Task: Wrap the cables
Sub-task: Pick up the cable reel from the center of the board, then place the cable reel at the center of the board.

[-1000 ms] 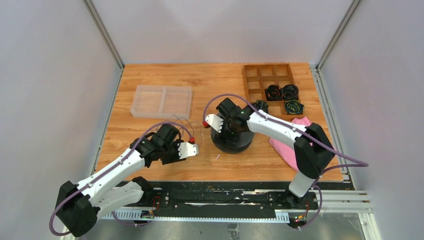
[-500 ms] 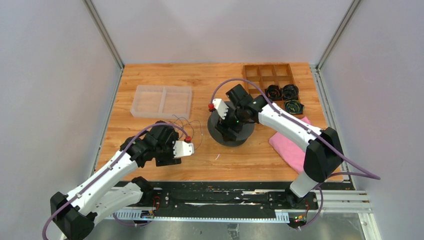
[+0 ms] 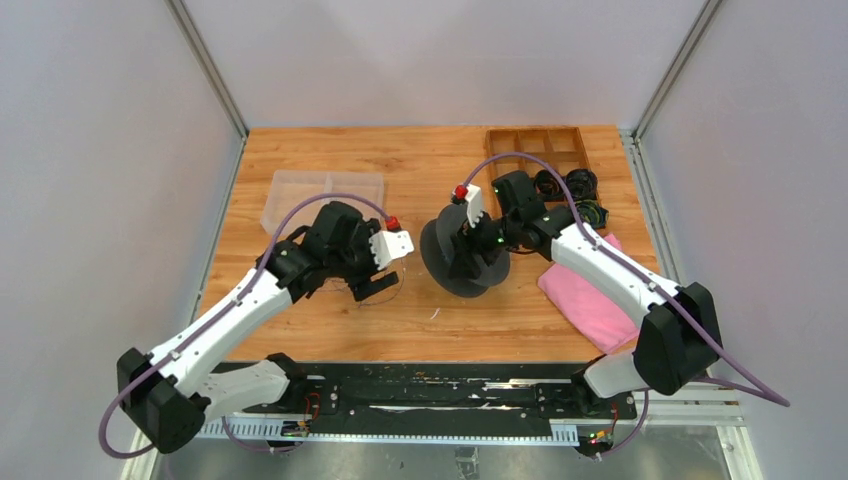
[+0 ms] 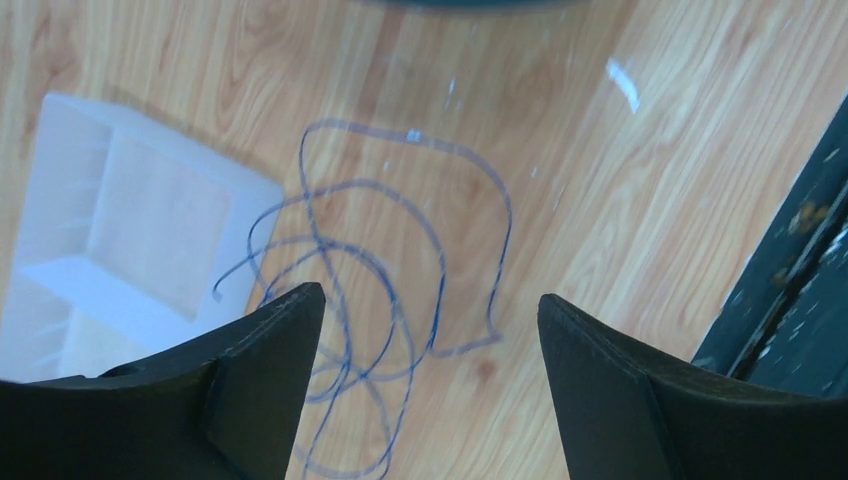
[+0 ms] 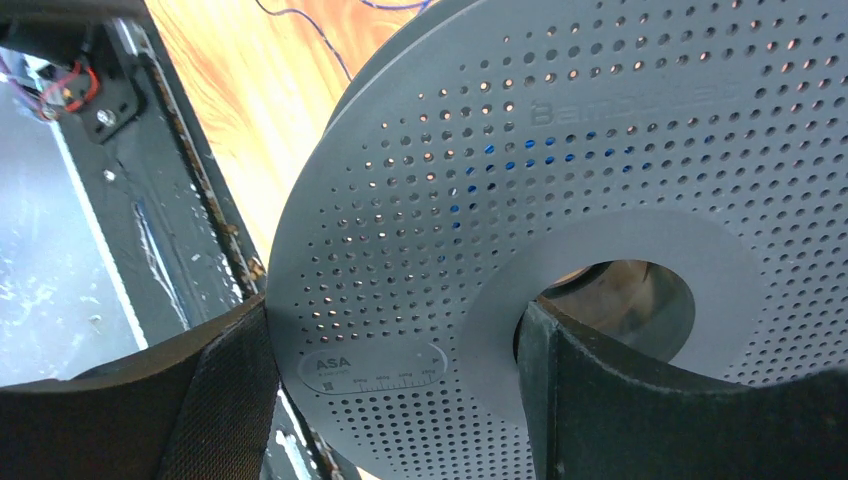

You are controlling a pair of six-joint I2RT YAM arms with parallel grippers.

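The cable [image 4: 439, 300] is a thin bluish-black wire lying in loose loops on the wooden table, seen in the left wrist view. My left gripper [image 4: 432, 296] hangs open above the loops and touches nothing; in the top view it [image 3: 368, 287] is left of centre. My right gripper [image 5: 395, 310] is shut on a dark grey perforated spool [image 5: 560, 120], one finger on the flange rim and one in the hub hole. In the top view the spool [image 3: 455, 262] is tilted up on edge at mid table, held by the right gripper [image 3: 478, 245].
A clear plastic tray [image 3: 300, 195] lies at the back left, close to the cable [image 4: 130, 220]. A wooden compartment box [image 3: 520, 145] with small black coiled bundles [image 3: 548, 183] stands at the back right. A pink cloth [image 3: 590, 300] lies at the right. A black rail [image 3: 450, 385] runs along the front edge.
My left arm swung away from the front edge and came over the cable loops. My right arm rose and tipped the spool from flat up onto its edge.
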